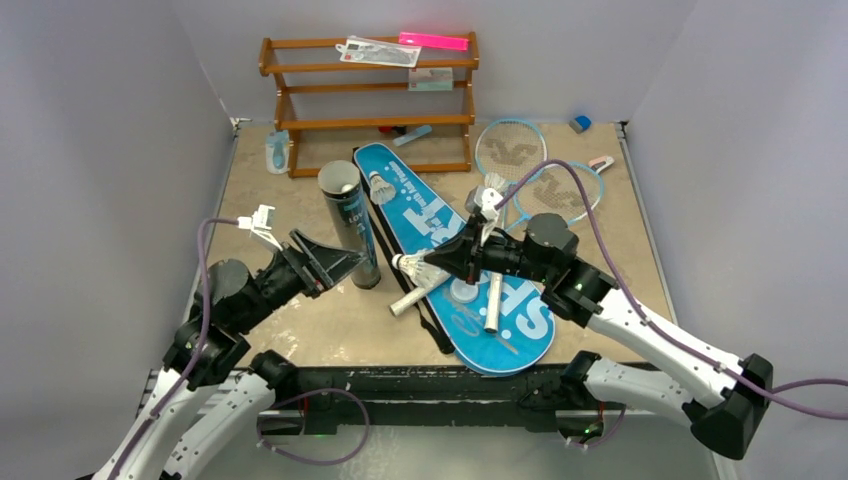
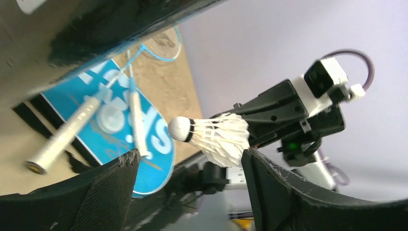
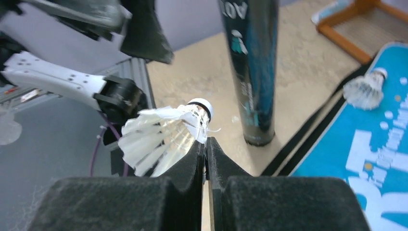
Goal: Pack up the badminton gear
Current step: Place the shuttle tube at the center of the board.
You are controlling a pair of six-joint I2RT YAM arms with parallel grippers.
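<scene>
- Right gripper [image 1: 438, 267] [image 3: 207, 144]: your pincer is pressed all but closed, with the feather skirt of one white shuttlecock [image 1: 412, 268] [image 3: 163, 132] [image 2: 211, 137] nipped between its fingertips.
- Held shuttlecock: it is off the table, lying level, just to the right of the black tube [image 1: 350, 225] [image 3: 252, 72] near its foot. The cork end points toward the tube.
- Left gripper [image 1: 345, 266] [image 2: 190, 159]: the jaws are spread wide and hold nothing. It sits well above the table, just to the left of the tube, and faces the shuttlecock.
- In the left wrist view the shuttlecock shows between the two fingers [image 2: 110, 183]. You cannot tell whether the feathers brush the far finger; the top view shows them apart.
- Tube: it stands upright on the table with its mouth open at the top, between the two grippers.
- Blue bag [image 1: 505, 335] [image 2: 161, 144] [image 3: 385, 159]: it lies flat to the right of the tube, running from beyond it toward the near edge.
- Second shuttlecock [image 1: 380, 187] [image 3: 363, 91]: it lies on the bag's far end, just right of the tube's mouth.
- Two rackets: the heads [image 1: 510, 148] [image 1: 562, 190] lie well right of the tube, and the white handles [image 1: 415, 297] [image 1: 492, 305] rest across the bag.
- Wooden rack [image 1: 370, 100]: it stands beyond the tube at the far wall.
</scene>
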